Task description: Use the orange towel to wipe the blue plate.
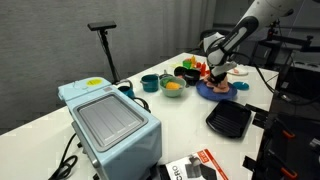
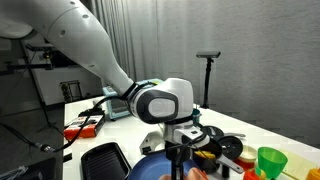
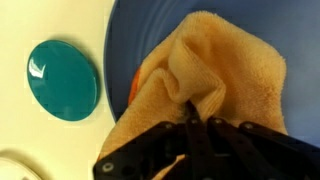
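Note:
In the wrist view my gripper [image 3: 196, 122] is shut on a fold of the orange towel [image 3: 215, 65], which lies spread on the blue plate [image 3: 145, 30]. In an exterior view the gripper [image 1: 217, 72] stands over the blue plate [image 1: 206, 90] at the far right of the white table, with the orange towel [image 1: 221, 85] under it. In an exterior view the arm's wrist [image 2: 165, 103] blocks most of the plate [image 2: 155, 168]; a bit of towel [image 2: 196, 172] shows at the bottom.
A teal lid [image 3: 63, 80] lies beside the plate. Bowls, one with orange contents [image 1: 172, 88], stand near the plate. A black tray [image 1: 229, 120], a light blue toaster oven [image 1: 110, 118], a green cup [image 2: 271, 160] and a black stand [image 1: 104, 45] are around.

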You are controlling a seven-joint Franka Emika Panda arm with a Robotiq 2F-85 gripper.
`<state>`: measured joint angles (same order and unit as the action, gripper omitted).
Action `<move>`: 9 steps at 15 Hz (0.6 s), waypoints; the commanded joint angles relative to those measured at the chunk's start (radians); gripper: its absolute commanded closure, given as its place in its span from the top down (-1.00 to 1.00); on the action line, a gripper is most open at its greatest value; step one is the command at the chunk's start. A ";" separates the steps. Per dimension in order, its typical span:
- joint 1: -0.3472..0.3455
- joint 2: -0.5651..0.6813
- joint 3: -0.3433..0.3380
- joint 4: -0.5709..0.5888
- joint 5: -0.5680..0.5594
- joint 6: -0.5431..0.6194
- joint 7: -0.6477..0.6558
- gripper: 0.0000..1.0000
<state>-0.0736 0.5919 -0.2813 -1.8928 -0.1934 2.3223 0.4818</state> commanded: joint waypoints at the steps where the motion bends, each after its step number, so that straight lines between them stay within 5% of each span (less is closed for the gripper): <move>1: -0.008 0.021 0.029 -0.017 0.068 0.097 0.015 -0.98; 9: -0.005 0.020 0.106 -0.020 0.156 0.116 -0.077 -0.98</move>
<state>-0.0720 0.5843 -0.2155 -1.8928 -0.0880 2.4095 0.4655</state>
